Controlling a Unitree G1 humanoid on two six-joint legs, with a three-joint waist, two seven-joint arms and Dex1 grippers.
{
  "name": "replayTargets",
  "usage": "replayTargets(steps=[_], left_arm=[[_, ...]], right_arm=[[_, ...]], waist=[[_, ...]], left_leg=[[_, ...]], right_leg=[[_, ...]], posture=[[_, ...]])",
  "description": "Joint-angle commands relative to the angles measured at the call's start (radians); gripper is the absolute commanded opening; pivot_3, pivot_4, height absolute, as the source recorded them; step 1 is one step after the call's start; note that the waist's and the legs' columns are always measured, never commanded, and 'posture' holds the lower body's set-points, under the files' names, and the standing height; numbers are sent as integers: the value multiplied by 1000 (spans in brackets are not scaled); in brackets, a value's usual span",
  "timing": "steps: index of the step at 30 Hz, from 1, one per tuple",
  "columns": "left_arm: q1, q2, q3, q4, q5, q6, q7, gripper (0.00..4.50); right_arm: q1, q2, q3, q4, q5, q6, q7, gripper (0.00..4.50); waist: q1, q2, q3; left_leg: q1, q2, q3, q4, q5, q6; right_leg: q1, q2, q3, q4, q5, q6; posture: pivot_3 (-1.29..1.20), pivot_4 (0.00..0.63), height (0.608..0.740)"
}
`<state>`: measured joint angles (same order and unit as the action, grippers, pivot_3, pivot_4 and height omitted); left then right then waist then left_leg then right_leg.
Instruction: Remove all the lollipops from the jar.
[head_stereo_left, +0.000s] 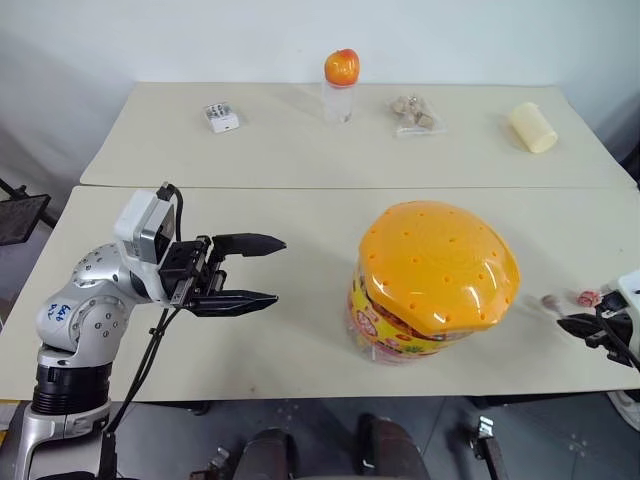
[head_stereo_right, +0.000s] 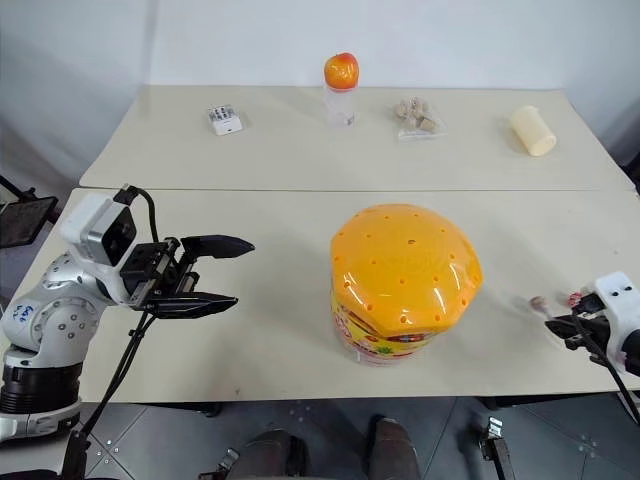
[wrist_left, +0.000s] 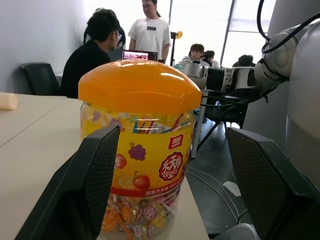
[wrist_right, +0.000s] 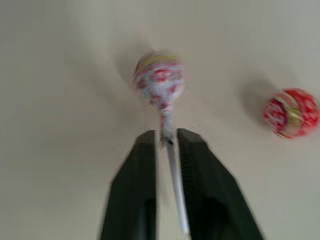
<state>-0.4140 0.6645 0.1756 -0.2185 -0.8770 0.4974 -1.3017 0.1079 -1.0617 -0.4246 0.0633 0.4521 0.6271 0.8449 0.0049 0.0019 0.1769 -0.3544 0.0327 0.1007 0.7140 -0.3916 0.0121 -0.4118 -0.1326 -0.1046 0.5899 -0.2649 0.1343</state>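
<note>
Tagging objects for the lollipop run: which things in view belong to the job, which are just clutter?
Job:
- jar, orange lid on
- lollipop, its stick between the right gripper's fingers
- second lollipop, lying on the table

Clutter, far table:
- apple on a clear cup
- small white box
- bag of brown pieces
- cream roll

head pair: looked down and forward over the table (head_stereo_left: 300, 330), both sharing the jar (head_stereo_left: 435, 280) | left wrist: sat low, level, close to jar, facing people behind | right wrist: looked down, very near tabletop and two lollipops (wrist_right: 159, 80)
</note>
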Motion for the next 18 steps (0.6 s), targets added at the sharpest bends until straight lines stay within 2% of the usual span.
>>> replayTargets(steps=[1,4,8,13,14,18], left_arm=[[-4,7,14,0,18,-36,-9,3567],[1,4,16,4,34,-57,-9,3567],[7,12,24,20,51,-73,-1,3567],[17,59,26,71,130,-65,58,3567],[25,57,29,82,169,-111,73,3567],[78,63,45,154,327,-237,179,3567]], right_arm=[[12,-3,-98,-19,-3,-26,10,2003],[41,16,-171,-29,18,-66,58,2976],[25,92,-275,-60,71,-248,147,4358],[-33,161,-360,-134,161,-330,179,4438],[-26,151,-372,-179,224,-262,194,4438],[-71,157,-328,-291,285,-258,207,4438]], waist=[[3,0,0],[12,0,0],[17,0,0],[16,0,0],[17,0,0],[17,1,0]], left_leg=[[0,0,0,0,0,0],[0,0,0,0,0,0],[0,0,0,0,0,0],[1,0,0,0,0,0],[1,0,0,0,0,0],[1,0,0,0,0,0]], right_leg=[[0,0,0,0,0,0],[0,0,0,0,0,0],[0,0,0,0,0,0],[0,0,0,0,0,0],[0,0,0,1,0,0],[0,0,0,1,0,0]], posture=[[0,150,740],[0,150,740],[0,150,740],[0,150,740],[0,150,740],[0,150,740]])
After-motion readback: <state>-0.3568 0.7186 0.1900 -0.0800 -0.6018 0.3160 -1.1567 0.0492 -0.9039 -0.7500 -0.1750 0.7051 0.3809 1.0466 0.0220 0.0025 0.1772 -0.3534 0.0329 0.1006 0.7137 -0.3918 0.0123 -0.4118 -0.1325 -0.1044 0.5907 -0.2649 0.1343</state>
